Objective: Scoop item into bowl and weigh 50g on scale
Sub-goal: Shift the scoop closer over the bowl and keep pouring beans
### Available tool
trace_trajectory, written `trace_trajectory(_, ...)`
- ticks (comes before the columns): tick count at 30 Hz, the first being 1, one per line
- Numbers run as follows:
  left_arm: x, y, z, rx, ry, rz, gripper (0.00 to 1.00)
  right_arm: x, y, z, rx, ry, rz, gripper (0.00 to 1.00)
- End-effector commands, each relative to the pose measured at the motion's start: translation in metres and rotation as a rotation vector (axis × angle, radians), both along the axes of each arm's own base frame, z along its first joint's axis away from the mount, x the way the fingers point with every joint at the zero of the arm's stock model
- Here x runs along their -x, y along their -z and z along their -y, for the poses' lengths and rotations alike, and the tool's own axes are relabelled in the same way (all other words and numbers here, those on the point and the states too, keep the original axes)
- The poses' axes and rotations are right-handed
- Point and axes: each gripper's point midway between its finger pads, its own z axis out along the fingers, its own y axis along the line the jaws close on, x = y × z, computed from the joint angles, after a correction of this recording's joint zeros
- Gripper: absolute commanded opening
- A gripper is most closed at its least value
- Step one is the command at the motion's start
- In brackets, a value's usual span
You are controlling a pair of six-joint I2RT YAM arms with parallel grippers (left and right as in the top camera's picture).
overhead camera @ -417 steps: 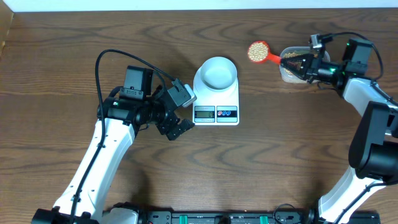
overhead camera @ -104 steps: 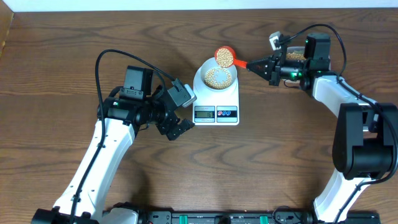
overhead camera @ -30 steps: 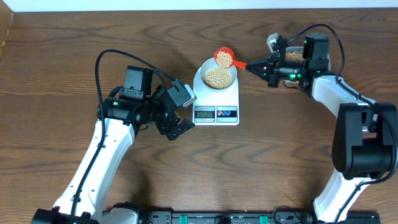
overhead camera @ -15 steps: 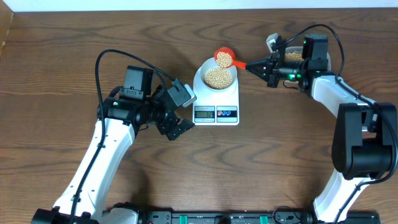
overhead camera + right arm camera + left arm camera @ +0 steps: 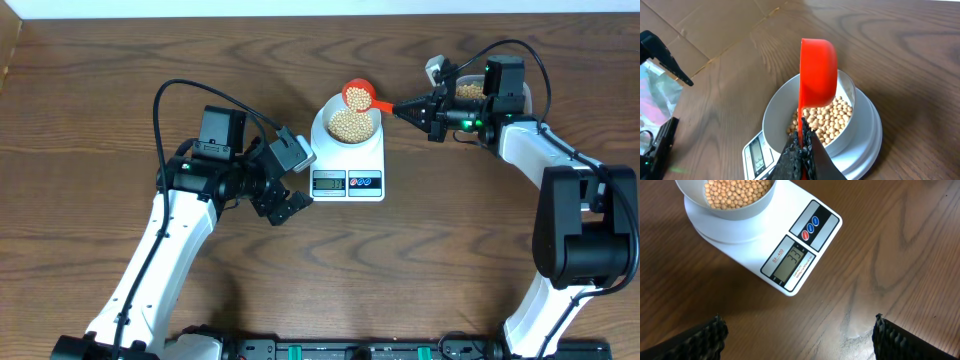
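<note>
My right gripper (image 5: pixel 413 107) is clamped tight on the thin handle of the red scoop (image 5: pixel 358 95), fingers pinched together with the handle running between them in the right wrist view. The scoop is tipped on its side over the far rim of the bowl (image 5: pixel 322 120), its mouth turned toward the beans (image 5: pixel 348 125). A heap of them fills the bottom of the bowl, reaching up one side. The bowl sits on the round platform of the scale (image 5: pixel 330 158), away from the display (image 5: pixel 792 263) end. I see figures on the display from the left wrist but can't read them. My left gripper (image 5: pixel 287 207) is spread wide with nothing between its fingers (image 5: pixel 704 336), parked over bare table (image 5: pixel 450 250) just beside the scale's display end. A clear tub (image 5: pixel 468 90) holding more beans sits behind my right wrist, well apart from the scale
</note>
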Motion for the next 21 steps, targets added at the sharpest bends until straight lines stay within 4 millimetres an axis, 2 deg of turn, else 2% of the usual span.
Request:
trace_trajectory(1, -0.004, -0.009, 0.002, 0.014, 0.007, 0.023, 0.95, 0.001, -0.005, -0.004, -0.001, -0.018, 0.026, 0.01)
trace_trajectory(9, -0.004, -0.009, 0.002, 0.014, 0.007, 0.023, 0.95, 0.000, -0.022, -0.003, -0.004, -0.017, 0.082, 0.01)
trace_trajectory(14, -0.004, -0.009, 0.002, 0.014, 0.007, 0.023, 0.95, -0.005, -0.013, 0.001, 0.050, 0.025, 0.087, 0.01)
trace_trajectory(19, -0.004, -0.009, 0.002, 0.014, 0.007, 0.023, 0.95, 0.000, -0.033, -0.002, 0.030, 0.002, 0.125, 0.01)
trace_trajectory(21, -0.004, -0.009, 0.002, 0.014, 0.007, 0.023, 0.95, -0.004, -0.028, 0.000, 0.064, 0.036, 0.120, 0.01)
